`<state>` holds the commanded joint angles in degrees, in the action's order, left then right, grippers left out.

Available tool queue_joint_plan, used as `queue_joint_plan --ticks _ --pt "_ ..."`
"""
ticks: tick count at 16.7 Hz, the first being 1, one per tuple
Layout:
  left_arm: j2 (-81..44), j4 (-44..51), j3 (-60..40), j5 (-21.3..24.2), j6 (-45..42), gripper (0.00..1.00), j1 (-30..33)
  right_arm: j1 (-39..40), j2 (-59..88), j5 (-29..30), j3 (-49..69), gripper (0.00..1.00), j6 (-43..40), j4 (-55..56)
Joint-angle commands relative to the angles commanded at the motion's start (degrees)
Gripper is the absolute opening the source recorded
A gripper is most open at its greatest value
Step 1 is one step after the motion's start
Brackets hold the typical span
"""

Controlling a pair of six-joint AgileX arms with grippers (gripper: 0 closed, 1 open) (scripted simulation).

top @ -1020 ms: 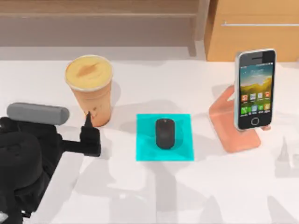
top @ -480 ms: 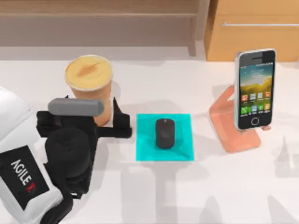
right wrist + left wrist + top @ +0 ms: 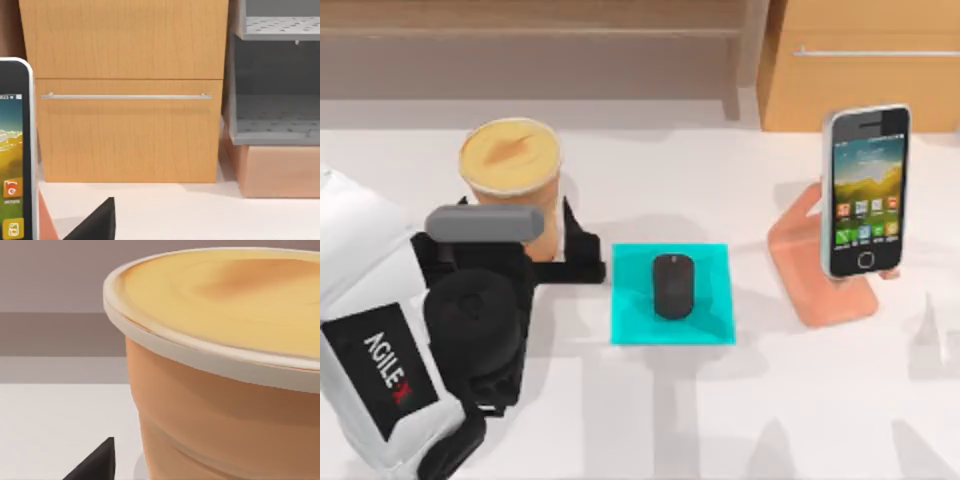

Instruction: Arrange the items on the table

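Near edge, left: left arm (image 3: 390, 340) reaches forward along the worktop (image 3: 800, 400), its left gripper (image 3: 542, 250) spread around the base of one cup (image 3: 512, 180), a finger either side. Mid-worktop: one mouse (image 3: 673, 286) lying on one cyan mat (image 3: 630, 320). Right: one smartphone (image 3: 866, 190) propped upright on one pink stand (image 3: 810, 275). Behind it, one wooden cabinet (image 3: 865, 70). Right gripper (image 3: 95, 225): grip state cannot be told.
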<state>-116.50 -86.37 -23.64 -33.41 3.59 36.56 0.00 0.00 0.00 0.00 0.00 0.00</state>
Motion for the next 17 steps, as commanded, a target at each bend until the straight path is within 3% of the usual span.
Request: queue_joint_plan --ticks 11,17 --pt "-3.0 2.8 -6.2 3.3 -0.4 1.0 -3.5 0.0 0.0 0.0 0.0 1.0 0.0 0.0" --pt "-3.0 2.8 -6.2 3.3 -0.4 0.55 -3.5 0.0 0.0 0.0 0.0 1.0 0.0 0.0"
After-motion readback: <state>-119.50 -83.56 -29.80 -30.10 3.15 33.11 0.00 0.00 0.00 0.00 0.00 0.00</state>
